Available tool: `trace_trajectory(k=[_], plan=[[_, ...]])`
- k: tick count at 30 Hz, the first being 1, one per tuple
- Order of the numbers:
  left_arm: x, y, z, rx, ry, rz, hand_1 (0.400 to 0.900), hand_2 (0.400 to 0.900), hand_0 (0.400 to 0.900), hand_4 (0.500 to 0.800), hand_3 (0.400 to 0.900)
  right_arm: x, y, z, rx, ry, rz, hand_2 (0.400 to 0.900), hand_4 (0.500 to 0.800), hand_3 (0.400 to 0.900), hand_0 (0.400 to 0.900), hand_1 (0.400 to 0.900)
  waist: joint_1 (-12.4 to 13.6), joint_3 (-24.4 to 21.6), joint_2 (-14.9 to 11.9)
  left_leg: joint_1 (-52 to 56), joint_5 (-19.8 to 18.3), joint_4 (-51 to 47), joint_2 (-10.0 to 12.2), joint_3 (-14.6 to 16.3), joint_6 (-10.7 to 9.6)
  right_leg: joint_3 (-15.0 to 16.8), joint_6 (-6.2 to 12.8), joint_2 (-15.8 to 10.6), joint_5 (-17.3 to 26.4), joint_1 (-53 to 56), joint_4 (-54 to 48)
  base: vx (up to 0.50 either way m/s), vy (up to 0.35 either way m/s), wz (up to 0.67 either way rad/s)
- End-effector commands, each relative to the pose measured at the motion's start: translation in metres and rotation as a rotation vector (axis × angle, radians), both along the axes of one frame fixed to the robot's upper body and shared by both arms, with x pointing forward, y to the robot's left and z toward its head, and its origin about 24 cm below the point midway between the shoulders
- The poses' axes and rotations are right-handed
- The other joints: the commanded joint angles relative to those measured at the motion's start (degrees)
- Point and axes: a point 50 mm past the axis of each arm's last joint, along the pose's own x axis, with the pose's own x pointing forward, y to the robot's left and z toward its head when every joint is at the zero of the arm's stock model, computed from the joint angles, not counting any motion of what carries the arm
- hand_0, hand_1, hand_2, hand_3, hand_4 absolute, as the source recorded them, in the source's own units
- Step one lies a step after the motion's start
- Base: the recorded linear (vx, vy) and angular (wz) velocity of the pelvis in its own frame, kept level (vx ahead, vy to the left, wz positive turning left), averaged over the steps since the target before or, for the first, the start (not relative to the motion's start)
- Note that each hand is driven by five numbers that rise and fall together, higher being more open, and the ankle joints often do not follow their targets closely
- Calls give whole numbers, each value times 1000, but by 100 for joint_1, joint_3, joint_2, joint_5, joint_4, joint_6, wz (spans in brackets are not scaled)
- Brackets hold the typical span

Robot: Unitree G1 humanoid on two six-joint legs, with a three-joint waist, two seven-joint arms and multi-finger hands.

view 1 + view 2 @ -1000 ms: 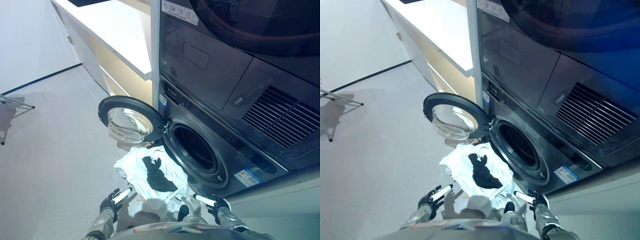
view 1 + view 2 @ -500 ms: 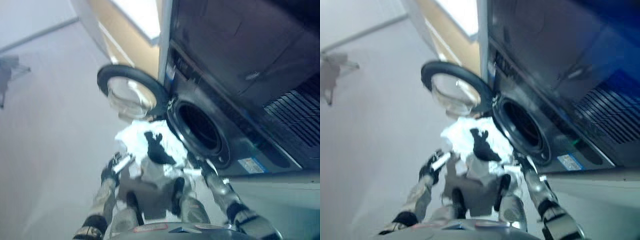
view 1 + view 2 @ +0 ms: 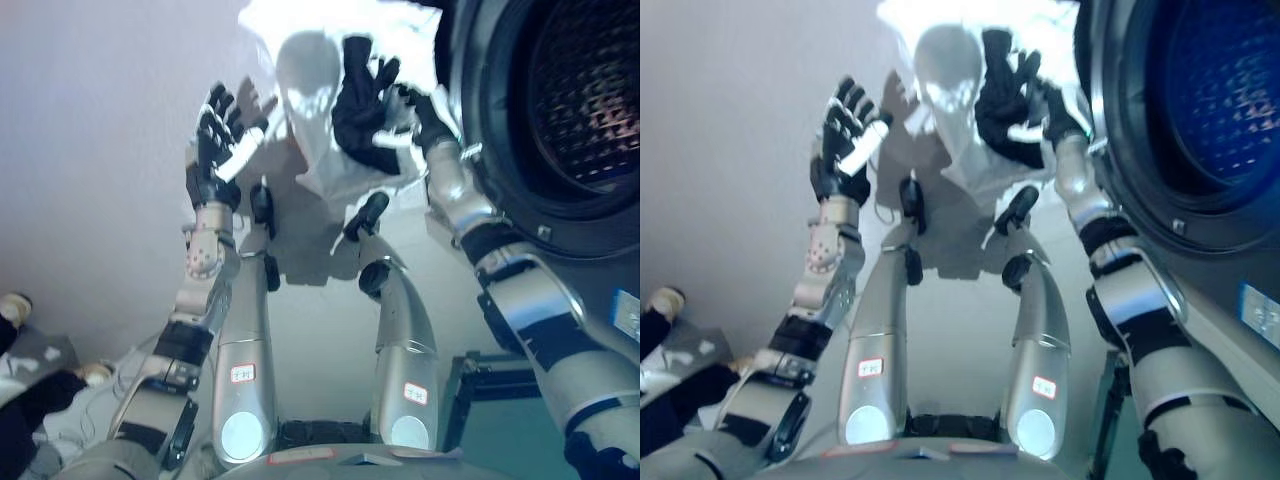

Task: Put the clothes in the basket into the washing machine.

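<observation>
A pile of white clothes [image 3: 330, 50] lies on the floor in front of the washing machine, with a black garment [image 3: 358, 115] on top of it. The washing machine's round opening [image 3: 570, 100] with its metal drum is at the right. My right hand [image 3: 422, 112] reaches to the right edge of the black garment, fingers spread, touching or just over it. My left hand [image 3: 212, 145] is open and empty, held up left of the pile. No basket can be told apart from the cloth.
The machine's dark front [image 3: 1200, 230] runs down the right side. A dark frame [image 3: 490, 390] stands at the lower right. A person's shoe [image 3: 14, 305] and dark clothing [image 3: 30, 400] show at the lower left. Grey floor lies to the left.
The camera has tipped down and closer. Both arms have stretched forward toward the clothes, and the right hand has reached the black garment.
</observation>
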Motion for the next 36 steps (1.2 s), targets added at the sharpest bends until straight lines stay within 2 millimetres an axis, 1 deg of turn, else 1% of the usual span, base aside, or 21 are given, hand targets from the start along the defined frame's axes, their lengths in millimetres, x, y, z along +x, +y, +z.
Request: trace_trajectory(k=[1,2,3,4,5,7,10,12,13,15,17,18,19,20,26,27,30,31,32,35,36], plan=[[-34,-19,71,17,-424,-34,900,900,900,800,900,1,-13,19,-74,-102,-91,900,800,900,900,900,119,-461,245,-685,-859,755,-407,0,351,-107,986,-230,-551,-1180,1038,-72,5,20],[-35,-20,73,17,-428,-32,900,900,900,800,900,1,-14,21,-74,-107,-93,900,800,900,900,900,110,-512,245,-822,-908,862,-413,-9,354,-97,982,-266,-606,-1311,1146,-33,-17,18],[-38,-23,80,23,-465,-41,900,900,900,800,900,1,-20,28,-59,-120,-124,900,800,900,900,900,151,-491,294,-1090,-999,1148,-432,-37,362,-79,927,-343,-746,-1601,1458,-62,-1,10],[-40,-23,87,20,-495,-37,900,900,900,800,900,2,-25,30,-58,-108,-159,900,800,900,900,900,213,-435,360,-1474,-1067,1519,-431,-67,356,-50,848,-490,-860,-1947,1869,-81,4,11],[-41,-24,88,6,-501,-44,900,900,900,800,900,3,-25,28,-60,-96,-169,900,800,900,900,900,240,-449,405,-1708,-1115,1697,-427,-69,375,-22,818,-570,-914,-2187,2057,-82,0,9],[-41,-24,89,-8,-501,-43,900,900,900,800,900,4,-22,16,-46,-46,-169,900,800,900,900,900,288,-465,452,-2058,-1177,1995,-443,-95,429,33,739,-675,-1008,-2566,2389,-39,17,1],[-43,-19,87,-18,-493,-34,900,900,900,800,900,3,-19,-4,-97,38,-167,900,800,900,900,900,380,-498,520,-2418,-1216,2264,-496,-112,504,83,668,-794,-1088,-2992,2724,-6,-4,5],[-43,-16,85,-24,-485,-24,900,900,900,800,900,3,-20,-8,-124,60,-174,900,800,900,900,900,381,-542,527,-2535,-1232,2343,-506,-107,531,140,647,-828,-1123,-3158,2859,-10,21,4],[-42,-13,80,-34,-456,-13,900,900,900,800,900,2,-25,-16,-117,102,-200,900,800,900,900,900,404,-537,582,-2637,-1230,2418,-538,-84,582,205,623,-841,-1104,-3335,2961,-11,18,5],[-40,-11,74,-44,-429,-14,900,900,900,800,900,0,-28,-25,-135,145,-214,900,800,900,900,900,430,-581,610,-2738,-1221,2483,-556,-77,607,249,596,-908,-1115,-3499,3065,-5,9,10],[-41,-11,73,-46,-423,-17,900,900,900,800,900,-1,-30,-31,-122,166,-220,900,800,900,900,900,438,-613,661,-2777,-1208,2518,-559,-65,617,279,577,-915,-1138,-3568,3126,13,21,7],[-41,-10,72,-45,-420,-17,900,900,900,800,900,-2,-32,-34,-114,176,-224,598,619,598,598,598,440,-619,697,-2769,-1204,2545,-559,-76,621,284,569,-923,-1146,-3569,3151,12,24,6],[-41,-10,71,-48,-414,-20,900,900,900,800,900,-3,-33,-38,-111,181,-223,506,564,506,506,506,436,-638,713,-2773,-1201,2564,-563,-83,624,298,561,-933,-1149,-3569,3168,12,14,7],[-41,-9,71,-49,-412,-20,900,900,900,800,900,-4,-34,-41,-104,185,-223,400,500,400,400,400,432,-658,732,-2767,-1198,2582,-571,-96,627,302,555,-937,-1155,-3569,3178,9,12,5],[-39,-5,62,-53,-371,-4,900,900,900,800,900,-9,-45,-49,-47,168,-240,400,500,400,400,400,369,-827,728,-2756,-1225,2697,-560,-110,642,361,512,-970,-1142,-3569,3252,3,5,0],[-40,-3,59,-57,-363,7,900,900,900,800,900,-9,-45,-44,-36,137,-238,400,500,400,400,400,336,-879,693,-2767,-1227,2693,-543,-101,636,367,511,-976,-1132,-3569,3234,7,23,-7],[-40,7,56,-54,-349,58,900,900,900,800,900,-8,-41,-22,48,5,-191,400,500,400,400,400,155,-991,557,-2777,-1225,2687,-510,-85,604,357,512,-929,-1086,-3553,3158,7,31,-16],[-40,12,54,-55,-342,83,900,900,900,800,900,-9,-41,-9,93,-65,-166,400,500,400,400,400,77,-1021,502,-2762,-1226,2682,-496,-82,597,347,516,-904,-1066,-3517,3119,-6,33,-21],[-41,16,53,-60,-336,106,900,900,900,800,900,-11,-37,6,130,-144,-119,400,500,400,400,400,0,-1030,456,-2736,-1237,2683,-479,-75,588,331,518,-873,-1051,-3468,3075,-12,30,-23],[-42,26,45,-69,-303,164,900,900,900,800,900,-31,-34,35,245,-347,-3,400,500,400,400,400,-261,-1058,363,-2630,-1261,2614,-418,-72,557,246,549,-784,-999,-3268,2897,-18,34,-22],[-43,30,45,-70,-304,178,900,900,900,800,900,-39,-36,41,285,-404,24,400,500,400,400,400,-339,-1061,344,-2603,-1263,2576,-400,-77,549,210,564,-764,-980,-3203,2829,-18,28,-19]])
